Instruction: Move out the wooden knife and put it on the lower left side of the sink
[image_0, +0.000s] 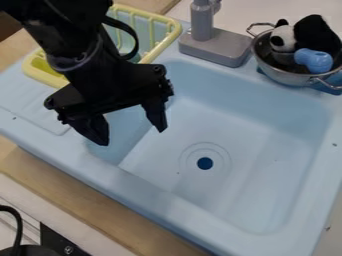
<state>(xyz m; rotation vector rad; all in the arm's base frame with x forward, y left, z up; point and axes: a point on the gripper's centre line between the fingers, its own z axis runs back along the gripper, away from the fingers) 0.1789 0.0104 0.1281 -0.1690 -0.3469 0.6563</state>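
A light-blue plastic sink (147, 192) sits on the wooden bench (73, 200). Over its left part hangs the black two-fingered pincer (131, 134), wide open, nothing between its tips. The pale-yellow slatted rack (164, 31) stands behind it; further right, a round metal pot (288, 75) holds a black-and-white plush panda (283, 39) and a small blue toy (314, 60).

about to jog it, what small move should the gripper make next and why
Probably swing the open gripper back and left over the yellow rack, to reach the wooden knife: nothing is between its fingers, and the arm covers part of the rack, hiding whatever lies there.
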